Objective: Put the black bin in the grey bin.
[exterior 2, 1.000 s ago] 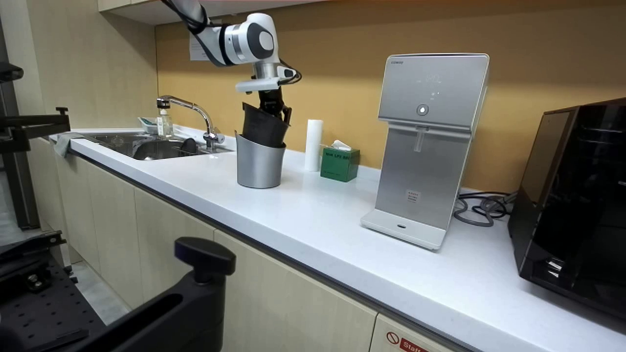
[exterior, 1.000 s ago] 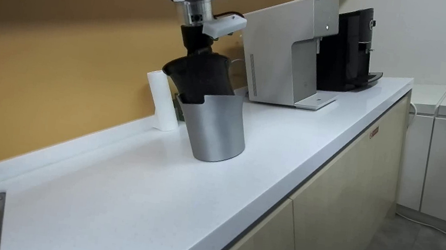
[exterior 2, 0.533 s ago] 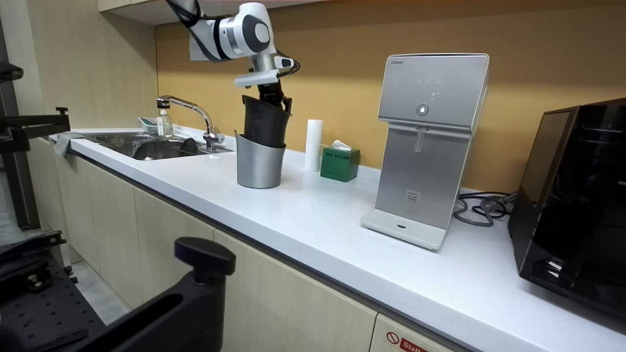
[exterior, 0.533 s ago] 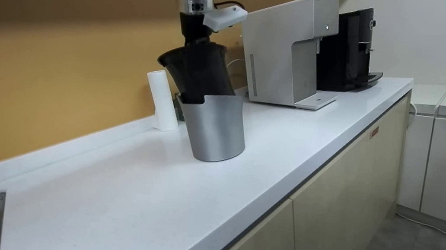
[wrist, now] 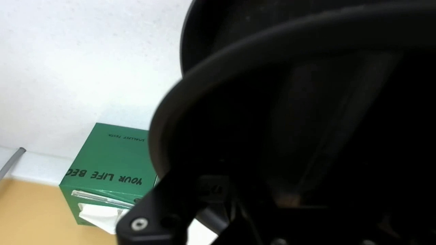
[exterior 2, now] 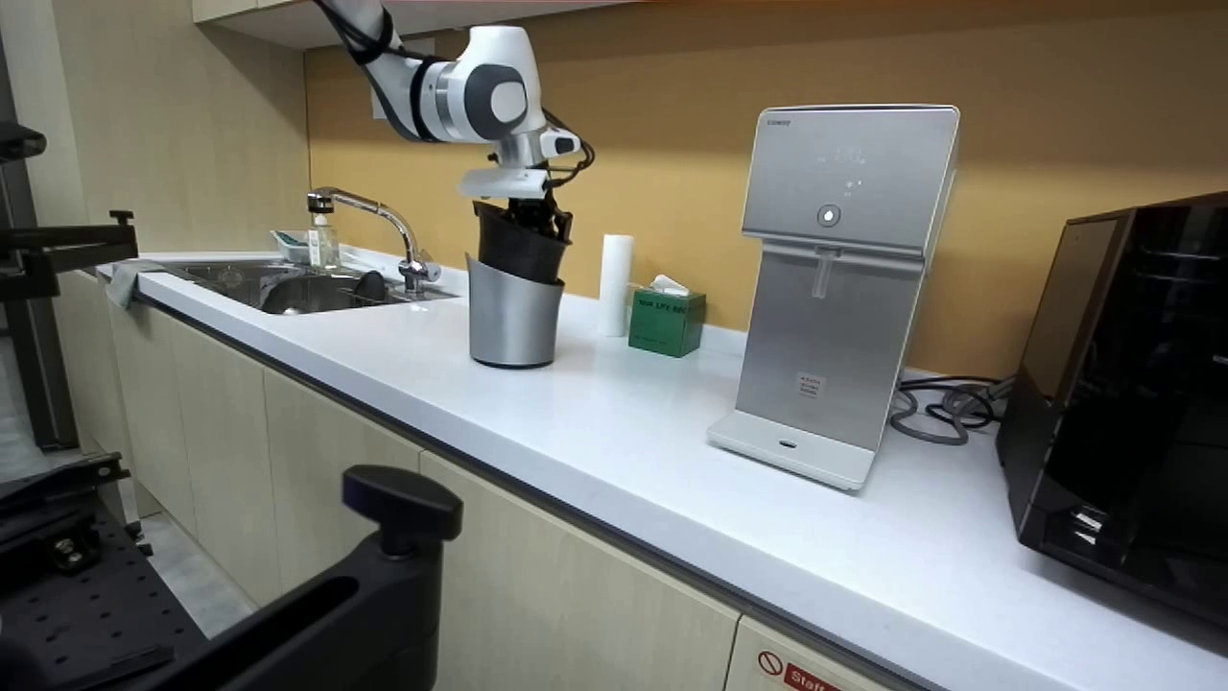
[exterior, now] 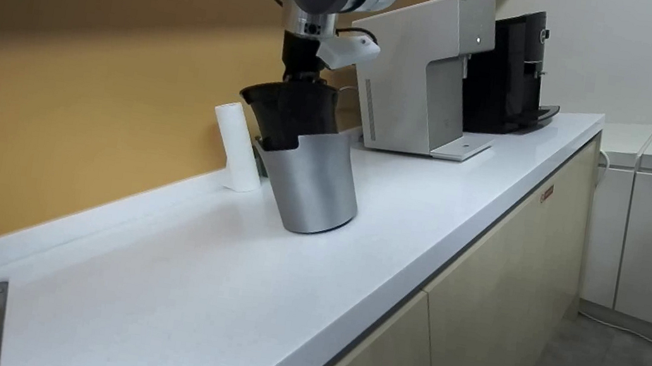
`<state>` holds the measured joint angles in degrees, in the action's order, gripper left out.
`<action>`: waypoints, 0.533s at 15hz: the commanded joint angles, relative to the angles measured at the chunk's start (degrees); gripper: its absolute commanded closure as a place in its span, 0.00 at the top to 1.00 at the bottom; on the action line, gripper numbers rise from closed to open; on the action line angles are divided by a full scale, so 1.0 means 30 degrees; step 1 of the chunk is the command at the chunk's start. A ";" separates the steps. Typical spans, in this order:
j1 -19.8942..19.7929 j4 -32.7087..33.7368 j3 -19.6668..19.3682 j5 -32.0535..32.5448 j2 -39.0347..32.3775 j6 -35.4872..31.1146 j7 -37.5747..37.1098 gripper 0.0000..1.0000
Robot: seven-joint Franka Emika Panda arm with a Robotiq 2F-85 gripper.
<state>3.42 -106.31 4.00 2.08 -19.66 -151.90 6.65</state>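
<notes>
The black bin (exterior 2: 521,251) stands with its lower part inside the grey bin (exterior 2: 513,321), its upper part sticking out above the rim. In one exterior view its sloping rim is lowest on the side where my gripper (exterior 2: 547,219) holds on. One finger shows outside the wall; the other is hidden within the dark bin. From the wrist view, the black bin's rim (wrist: 238,59) and dark interior fill most of the picture, and the grey bin cannot be made out there. The grey bin (exterior: 313,184) rests on the white counter, with a thin dark line under its base.
Behind the bins, near the wall, are a white paper roll (exterior 2: 615,286) and a green tissue box (exterior 2: 667,323). A tall grey water dispenser (exterior 2: 835,297) stands further along the counter. The sink with its tap (exterior 2: 408,251) lies at the opposite end.
The gripper and the black bin rose slightly, then came down together, so the black bin now sits about as deep in the grey bin as at first. The grey bin has shifted very slightly.
</notes>
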 commanded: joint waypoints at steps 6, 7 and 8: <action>-0.1386 -0.2184 0.1549 -0.1853 0.1104 -0.0909 0.4108 0.02; -0.1341 -0.2192 0.1515 -0.1690 0.1070 -0.0743 0.4275 0.02; -0.1399 -0.2147 0.1617 -0.1771 0.1032 -0.0614 0.4605 0.02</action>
<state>-0.17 -111.27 7.47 -2.64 -18.56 -155.51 18.18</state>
